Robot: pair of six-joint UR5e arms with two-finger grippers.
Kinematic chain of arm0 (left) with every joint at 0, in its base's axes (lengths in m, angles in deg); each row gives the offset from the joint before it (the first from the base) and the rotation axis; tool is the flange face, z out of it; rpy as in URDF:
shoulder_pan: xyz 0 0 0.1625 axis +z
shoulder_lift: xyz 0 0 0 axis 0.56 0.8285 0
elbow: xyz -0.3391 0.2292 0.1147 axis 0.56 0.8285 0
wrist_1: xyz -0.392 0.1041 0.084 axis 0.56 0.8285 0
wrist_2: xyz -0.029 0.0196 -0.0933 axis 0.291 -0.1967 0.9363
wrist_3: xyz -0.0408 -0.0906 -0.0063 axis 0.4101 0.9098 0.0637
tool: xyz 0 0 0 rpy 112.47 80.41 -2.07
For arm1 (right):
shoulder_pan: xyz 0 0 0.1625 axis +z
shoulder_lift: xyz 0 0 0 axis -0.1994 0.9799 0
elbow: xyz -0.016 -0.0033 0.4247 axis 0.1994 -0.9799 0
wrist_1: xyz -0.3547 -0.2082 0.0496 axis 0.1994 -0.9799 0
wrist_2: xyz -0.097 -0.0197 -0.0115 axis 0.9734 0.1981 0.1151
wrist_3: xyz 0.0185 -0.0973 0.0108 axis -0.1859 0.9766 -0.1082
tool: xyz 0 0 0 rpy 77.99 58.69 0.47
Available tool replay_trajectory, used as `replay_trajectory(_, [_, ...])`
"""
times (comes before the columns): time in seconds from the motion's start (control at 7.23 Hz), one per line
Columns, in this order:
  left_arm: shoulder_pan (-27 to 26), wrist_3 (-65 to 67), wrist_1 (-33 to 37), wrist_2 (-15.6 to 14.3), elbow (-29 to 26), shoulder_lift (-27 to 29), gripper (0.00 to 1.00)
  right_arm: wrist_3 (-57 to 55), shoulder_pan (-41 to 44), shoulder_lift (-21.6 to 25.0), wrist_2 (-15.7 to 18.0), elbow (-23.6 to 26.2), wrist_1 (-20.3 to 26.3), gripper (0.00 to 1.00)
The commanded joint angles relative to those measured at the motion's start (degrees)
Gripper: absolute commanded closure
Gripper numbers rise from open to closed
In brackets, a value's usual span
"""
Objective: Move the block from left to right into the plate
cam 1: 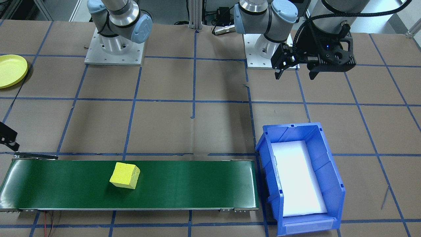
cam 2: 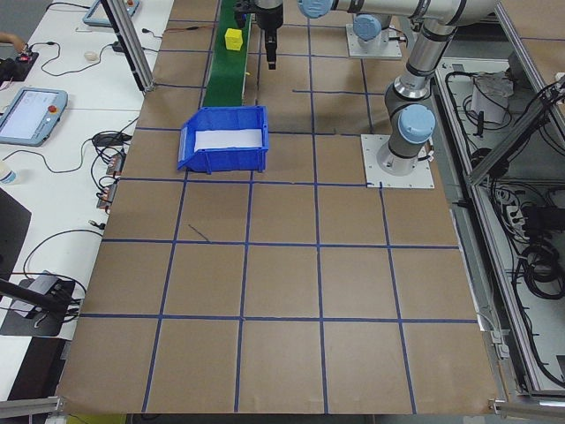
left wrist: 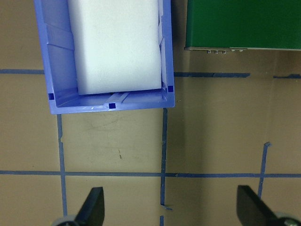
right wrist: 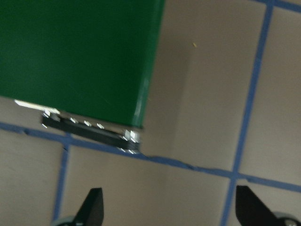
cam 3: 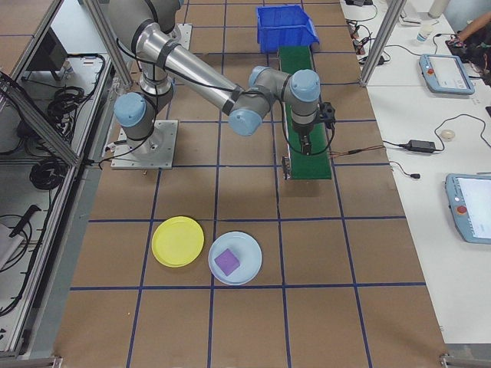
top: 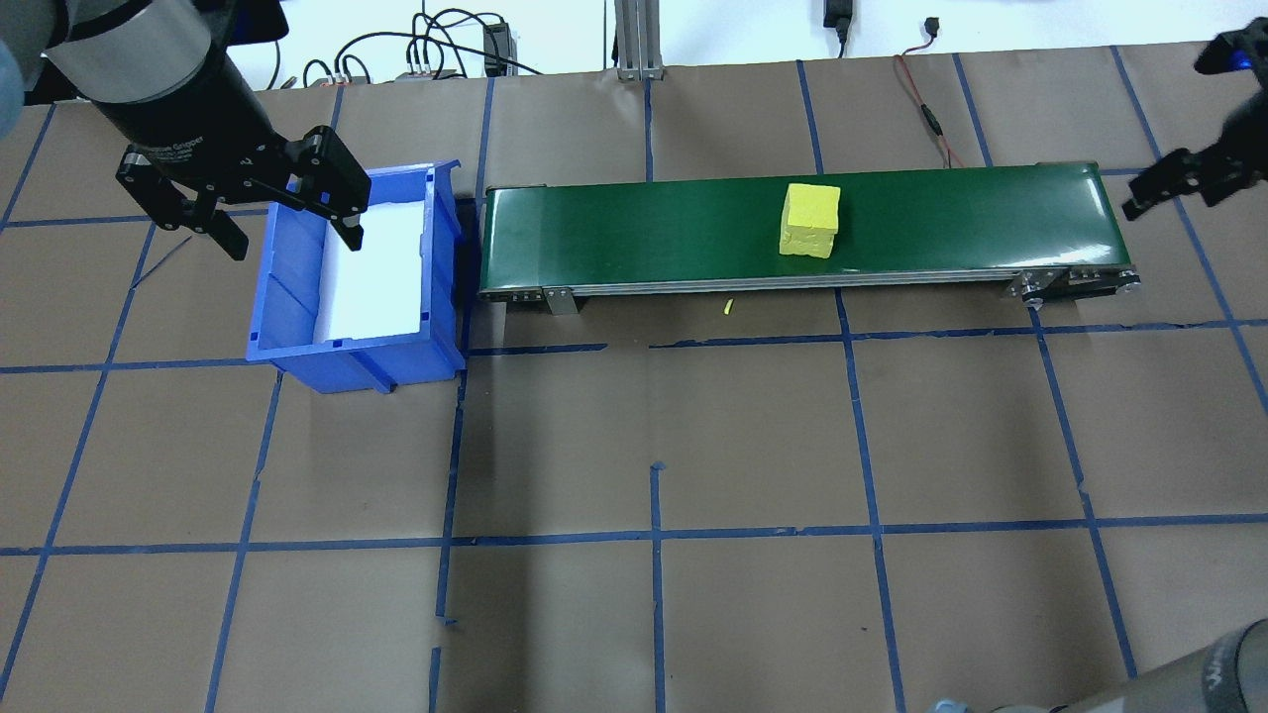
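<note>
The block [cam 1: 125,175] is a yellow cube lying on the green conveyor belt [cam 1: 184,184], a bit toward the robot's right; it also shows in the overhead view [top: 810,220]. The yellow plate [cam 1: 11,70] sits on the table at the robot's far right, and the right side view shows the plate [cam 3: 178,241] empty. My left gripper [top: 289,230] hangs open and empty over the blue bin's near side. My right gripper [top: 1151,193] hovers open beside the belt's right end [right wrist: 136,127], holding nothing.
A blue bin [top: 297,347] with a white foam liner stands at the belt's left end. A light blue plate [cam 3: 249,272] carrying a purple block [cam 3: 226,261] lies beside the yellow plate. Cables run behind the belt. Brown paper with blue tape lines covers the table.
</note>
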Motion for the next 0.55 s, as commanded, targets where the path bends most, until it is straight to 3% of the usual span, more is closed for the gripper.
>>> replay_trajectory(0.0, [0.0, 0.0, 0.0, -0.1, 0.0, -0.1, 0.00, -12.8, 5.1, -2.0, -7.0, -0.6, -0.4, 0.01])
replay_trajectory(0.42, [0.0, 0.0, 0.0, -0.2, 0.0, -0.1, 0.00, -24.9, 7.9, -4.3, -10.7, -0.7, -1.0, 0.03])
